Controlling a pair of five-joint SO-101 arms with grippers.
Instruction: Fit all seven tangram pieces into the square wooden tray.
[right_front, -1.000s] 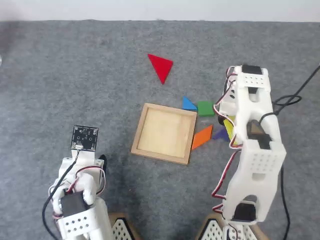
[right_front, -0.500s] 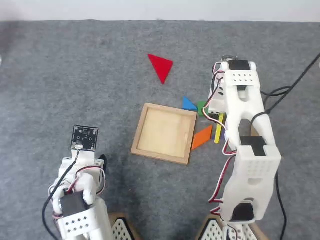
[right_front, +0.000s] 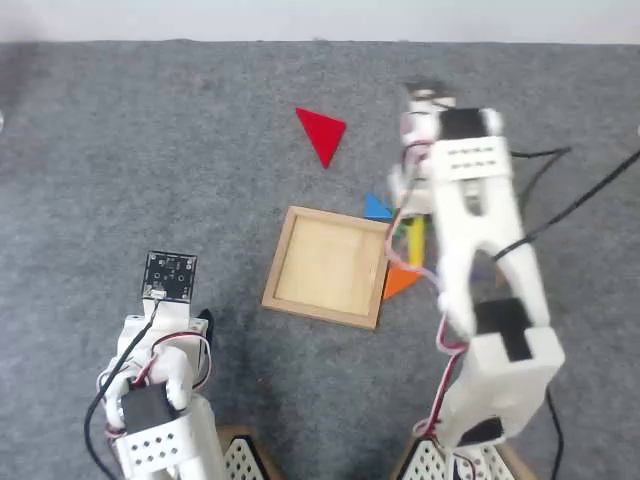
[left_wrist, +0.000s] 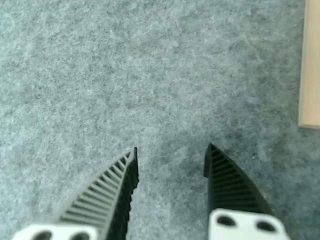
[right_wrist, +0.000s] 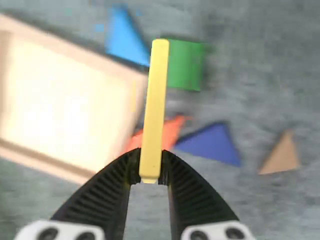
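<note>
While the left hand (left_wrist: 172, 151) hangs spread above the grey felt bench (right_front: 150, 150), the work lies further right.

Square wooden tray (right_front: 338, 218): flat on the bench, nothing in it.
Red triangle (right_front: 322, 133): beyond the tray, well apart.
Light blue triangle (right_front: 377, 208), green square (right_wrist: 184, 64), orange piece (right_front: 400, 282): just beside the tray's right rim.
Yellow flat piece (right_wrist: 155, 107): pinched on edge in the right hand (right_wrist: 149, 167), raised over that rim.
Dark blue triangle (right_wrist: 212, 144), tan triangle (right_wrist: 282, 154): loose on the bench, further right.

Handling note, as judgement: carry the yellow piece inside the rim, tip it flat, seat it against a corner wall, and release low so it does not bounce or lodge on the rim.
</note>
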